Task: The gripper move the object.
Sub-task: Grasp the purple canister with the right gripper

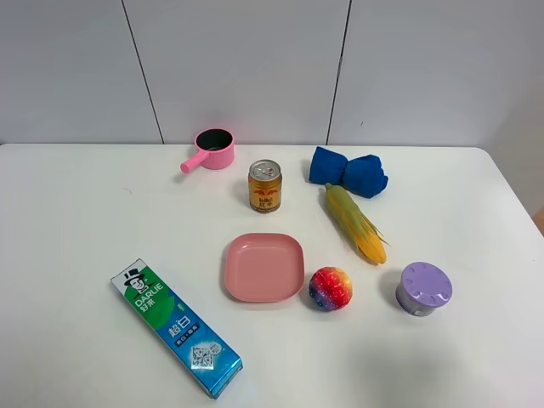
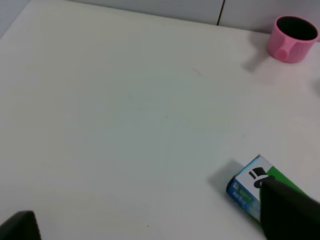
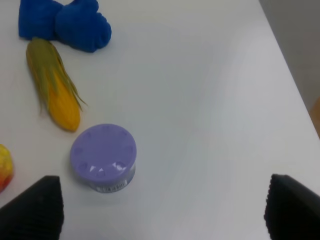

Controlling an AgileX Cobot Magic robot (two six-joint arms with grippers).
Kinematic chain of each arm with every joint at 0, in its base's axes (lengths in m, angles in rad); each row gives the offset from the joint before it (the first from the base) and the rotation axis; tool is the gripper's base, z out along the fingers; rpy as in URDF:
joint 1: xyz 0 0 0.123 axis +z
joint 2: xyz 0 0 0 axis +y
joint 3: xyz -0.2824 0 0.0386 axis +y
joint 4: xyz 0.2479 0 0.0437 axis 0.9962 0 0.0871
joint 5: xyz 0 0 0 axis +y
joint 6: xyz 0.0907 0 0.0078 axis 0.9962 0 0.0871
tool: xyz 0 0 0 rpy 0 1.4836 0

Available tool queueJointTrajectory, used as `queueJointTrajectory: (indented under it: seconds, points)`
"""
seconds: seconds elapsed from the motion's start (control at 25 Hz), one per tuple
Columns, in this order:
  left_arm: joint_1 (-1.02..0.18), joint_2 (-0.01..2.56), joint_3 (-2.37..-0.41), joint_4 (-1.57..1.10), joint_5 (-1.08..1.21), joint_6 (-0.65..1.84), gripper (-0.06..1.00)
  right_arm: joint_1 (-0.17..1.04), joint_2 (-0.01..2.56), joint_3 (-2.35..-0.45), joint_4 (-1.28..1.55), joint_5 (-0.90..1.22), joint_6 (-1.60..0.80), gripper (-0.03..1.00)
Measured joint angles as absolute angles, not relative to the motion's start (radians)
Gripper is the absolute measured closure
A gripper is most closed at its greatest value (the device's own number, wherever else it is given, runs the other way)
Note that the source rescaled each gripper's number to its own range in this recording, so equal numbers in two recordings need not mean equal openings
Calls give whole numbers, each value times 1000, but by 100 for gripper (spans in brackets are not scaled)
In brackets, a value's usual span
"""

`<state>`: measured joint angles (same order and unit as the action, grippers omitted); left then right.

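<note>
The object is a small squat round container (image 1: 423,287) with a lilac dotted lid and a greyish-purple body. It stands upright on the white table (image 1: 76,221) at the front right, right of the rainbow ball (image 1: 331,288). In the right wrist view the container (image 3: 103,157) lies ahead of my right gripper (image 3: 162,202), nearer one black finger (image 3: 32,209); the jaws are wide apart and empty. My left gripper (image 2: 150,212) is open and empty over bare table, one finger (image 2: 287,212) covering the end of the toothpaste box (image 2: 250,185). Neither gripper shows in the exterior high view.
A toy corn cob (image 1: 355,223) and a blue cloth (image 1: 347,171) lie behind the container. A pink square plate (image 1: 264,266), a drink can (image 1: 264,185), a pink saucepan (image 1: 212,150) and the toothpaste box (image 1: 176,327) stand further left. The table's right edge (image 1: 518,204) is close.
</note>
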<state>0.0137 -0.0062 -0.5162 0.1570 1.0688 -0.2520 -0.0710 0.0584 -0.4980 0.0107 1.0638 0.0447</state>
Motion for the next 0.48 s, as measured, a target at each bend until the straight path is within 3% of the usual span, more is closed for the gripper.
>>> queueJointTrajectory:
  seconds: [0.2, 0.48]
  points:
    - [14, -6, -516, 157, 1069, -252, -6, -71, 263, -521, 11, 1061, 47, 53]
    - [14, -6, -516, 157, 1069, -252, -6, -71, 581, -747, 11, 983, 21, 53]
